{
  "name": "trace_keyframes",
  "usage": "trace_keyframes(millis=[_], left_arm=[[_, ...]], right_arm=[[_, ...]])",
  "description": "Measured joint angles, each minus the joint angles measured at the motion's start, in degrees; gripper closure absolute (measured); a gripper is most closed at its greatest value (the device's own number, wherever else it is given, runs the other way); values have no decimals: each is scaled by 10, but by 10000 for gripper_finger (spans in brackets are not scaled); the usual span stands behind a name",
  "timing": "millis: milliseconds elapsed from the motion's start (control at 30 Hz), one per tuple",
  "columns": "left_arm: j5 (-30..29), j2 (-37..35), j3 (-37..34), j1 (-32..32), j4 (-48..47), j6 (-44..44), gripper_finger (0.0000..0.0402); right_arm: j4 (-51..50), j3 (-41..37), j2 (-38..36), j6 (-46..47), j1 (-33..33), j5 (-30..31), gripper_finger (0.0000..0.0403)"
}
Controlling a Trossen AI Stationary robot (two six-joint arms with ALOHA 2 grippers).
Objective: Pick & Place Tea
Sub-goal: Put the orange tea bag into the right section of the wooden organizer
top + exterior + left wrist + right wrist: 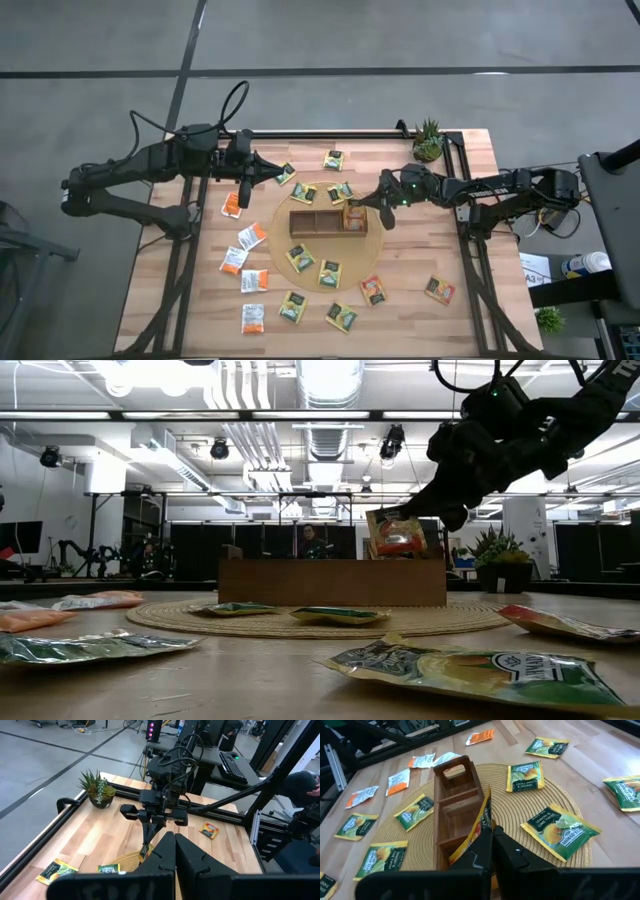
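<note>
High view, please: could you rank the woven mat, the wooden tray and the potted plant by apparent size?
1. Woven mat, clearly largest.
2. Wooden tray, lying on the mat.
3. Potted plant, smallest; its leaves make the outline vague.

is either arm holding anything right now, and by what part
The right gripper holds an orange-red tea sachet pinched at its top edge, hanging over the wooden tray. The left gripper holds nothing.

Counting the table from above: eight yellow-green sachets [330,273], five white-and-orange sachets [253,318] and three orange-red sachets [374,290]. That's sixteen tea sachets in all. Add one wooden tray [312,222] with three compartments, one round woven mat [280,215] and one potted plant [428,140].
</note>
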Motion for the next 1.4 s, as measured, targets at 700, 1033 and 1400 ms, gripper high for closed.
trace_keyframes(millis=[700, 1033, 1400], left_arm=[[0, 0, 0, 0, 26, 6, 400], [0, 0, 0, 0, 25, -3, 400], [0, 0, 0, 0, 25, -9, 400]], right_arm=[[0, -3, 1, 1, -1, 14, 395], [72, -3, 86, 19, -1, -20, 395], [85, -4, 94, 20, -1, -23, 395]])
